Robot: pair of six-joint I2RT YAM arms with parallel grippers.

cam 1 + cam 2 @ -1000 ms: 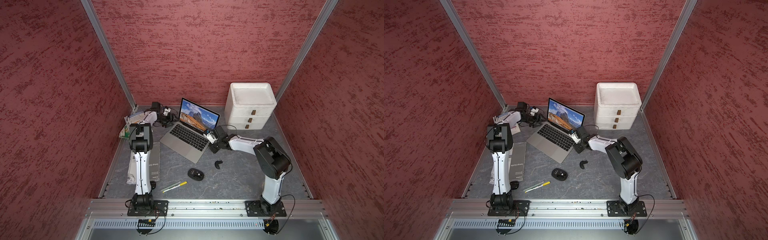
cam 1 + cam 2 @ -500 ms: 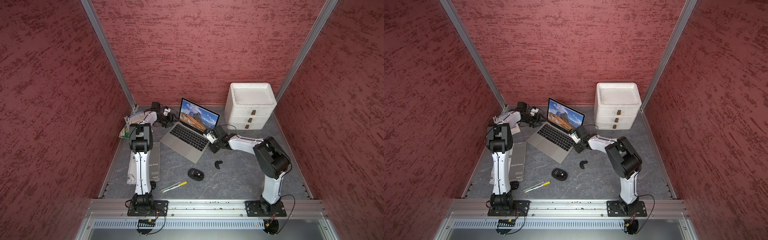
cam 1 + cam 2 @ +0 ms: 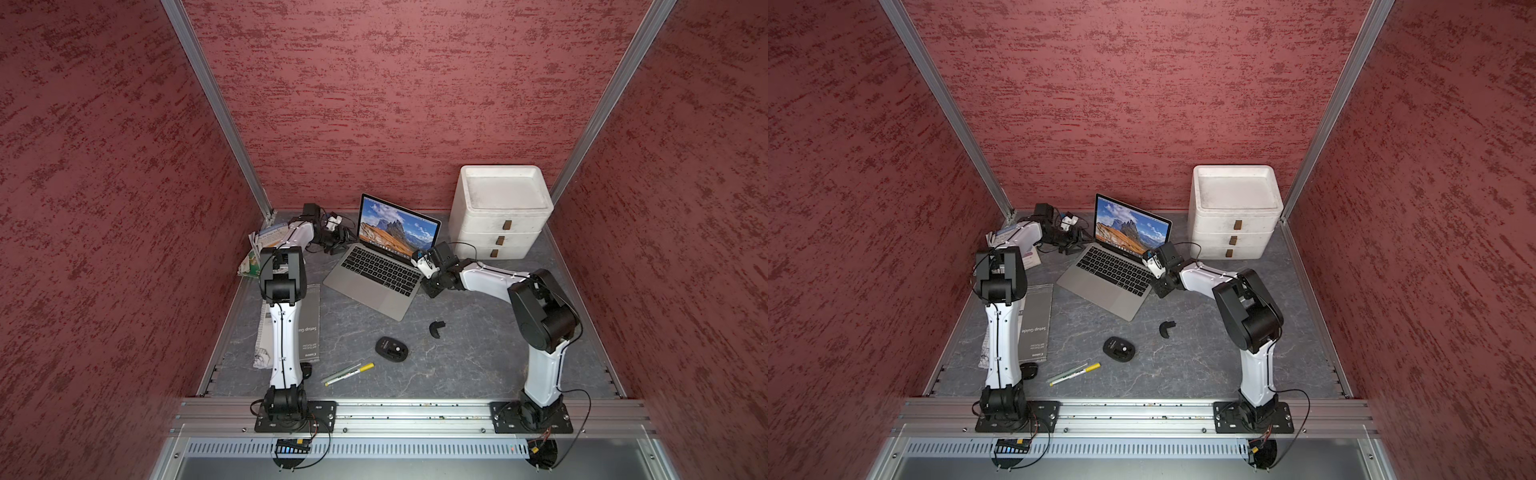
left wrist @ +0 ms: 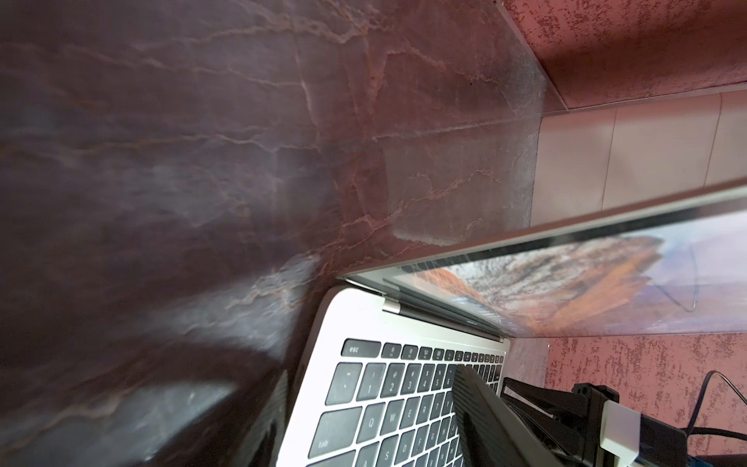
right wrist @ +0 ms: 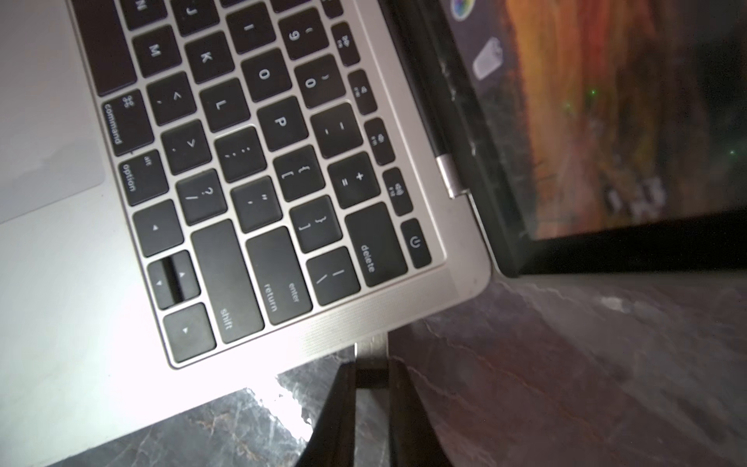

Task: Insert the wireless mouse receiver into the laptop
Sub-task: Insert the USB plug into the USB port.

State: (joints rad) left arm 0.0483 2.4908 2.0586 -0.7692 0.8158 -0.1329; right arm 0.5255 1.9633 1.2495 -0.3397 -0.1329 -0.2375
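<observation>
Only R-wrist cam shows R tool [image 5: 372, 370] pinching receiver [image 5: 371, 351] at laptop [image 5: 60, 263] edge; L tool [image 3: 340, 242] splayed.

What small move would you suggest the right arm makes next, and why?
Probably ease the right gripper straight toward the laptop to press the receiver home: its jaws pinch the black cap, the metal plug meets the laptop's side edge, yet bare metal shows outside, so it looks not fully seated.
</observation>
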